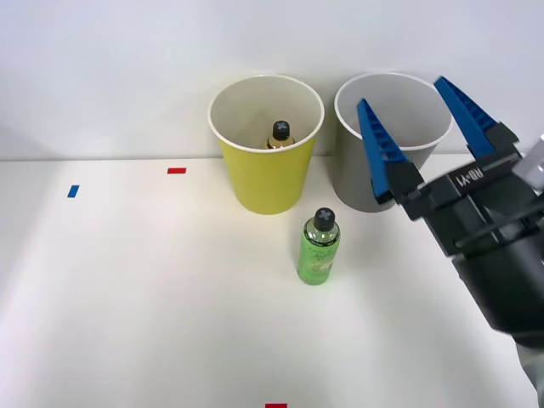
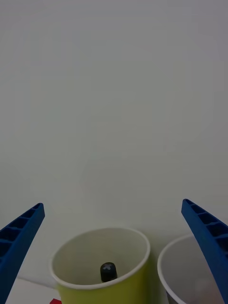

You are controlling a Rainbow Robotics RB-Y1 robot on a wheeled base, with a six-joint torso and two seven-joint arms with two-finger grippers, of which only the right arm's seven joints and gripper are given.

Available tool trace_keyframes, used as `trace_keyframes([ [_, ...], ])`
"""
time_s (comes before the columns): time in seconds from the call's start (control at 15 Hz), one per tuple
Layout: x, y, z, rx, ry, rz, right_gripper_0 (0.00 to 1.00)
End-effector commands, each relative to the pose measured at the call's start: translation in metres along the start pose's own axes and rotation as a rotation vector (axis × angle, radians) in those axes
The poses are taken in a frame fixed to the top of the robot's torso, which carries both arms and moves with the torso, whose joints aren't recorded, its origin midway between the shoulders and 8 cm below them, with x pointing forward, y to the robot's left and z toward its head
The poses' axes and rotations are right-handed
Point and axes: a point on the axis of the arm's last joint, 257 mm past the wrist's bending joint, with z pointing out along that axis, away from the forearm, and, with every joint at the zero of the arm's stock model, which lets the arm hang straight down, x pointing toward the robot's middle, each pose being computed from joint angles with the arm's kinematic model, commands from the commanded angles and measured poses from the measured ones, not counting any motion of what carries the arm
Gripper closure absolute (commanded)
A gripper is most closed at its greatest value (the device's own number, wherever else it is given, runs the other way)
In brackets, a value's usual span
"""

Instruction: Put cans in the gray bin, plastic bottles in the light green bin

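While my right gripper hung wide open and empty in the air at the right of the desk, its two blue ribbed fingers stood spread in front of the gray bin, holding nothing. From my wrist camera the gripper pointed toward the two bins and the pale wall behind them. One risk, as I judged it, was that a careless descent toward the remaining bottle could tip it, because it stood upright, slim and free on the bare surface, and a nudge near its cap would topple it and send it rolling. Another was that my fingers, being so close to the gray bin, could clip its white rim and shove the light container aside. A third was dropping the bottle into the wrong bin, since the two stood just beside each other. The green bottle was translucent bright green with a black cap, standing on the desk just in front of the light green bin and near the gray one, touching neither. The yellow bottle already stood inside the light green bin, its black cap and golden neck showing above the white interior. Both bins were round, tapered and white-rimmed, at the back of the desk.
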Motion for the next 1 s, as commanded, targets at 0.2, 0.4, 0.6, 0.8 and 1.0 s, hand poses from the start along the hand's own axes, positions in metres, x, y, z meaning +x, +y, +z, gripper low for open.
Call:
trace_keyframes([
  [0.2,0.030,-0.025,-0.060,0.171,0.093,0.009,0.00],
  [0.4,0.056,-0.039,-0.090,0.268,0.166,0.045,0.00],
  [0.6,0.100,-0.066,-0.114,0.370,0.228,0.032,0.00],
  [0.8,0.132,-0.092,-0.136,0.433,0.283,-0.027,0.00],
  [1.0,0.142,-0.108,-0.156,0.495,0.314,-0.090,0.00],
])
